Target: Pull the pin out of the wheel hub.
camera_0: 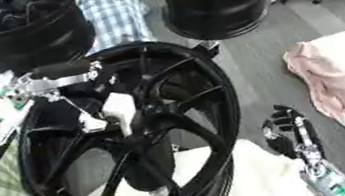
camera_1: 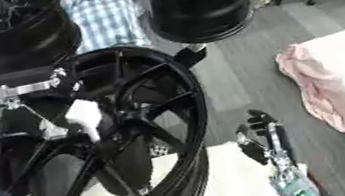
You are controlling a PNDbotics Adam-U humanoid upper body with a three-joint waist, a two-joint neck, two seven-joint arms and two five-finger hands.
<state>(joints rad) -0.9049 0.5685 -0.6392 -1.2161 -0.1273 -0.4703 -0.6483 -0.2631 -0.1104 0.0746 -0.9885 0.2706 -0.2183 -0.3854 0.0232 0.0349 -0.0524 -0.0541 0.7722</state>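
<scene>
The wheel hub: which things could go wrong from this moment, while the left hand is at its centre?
1. The left hand reaches over the black spokes of the wheel hub; its fingers could catch on a spoke when it draws back.
2. The pin itself cannot be made out, so the hold on it may be poor and it might slip.
3. The right hand rests apart, so nothing steadies the hub.
</scene>
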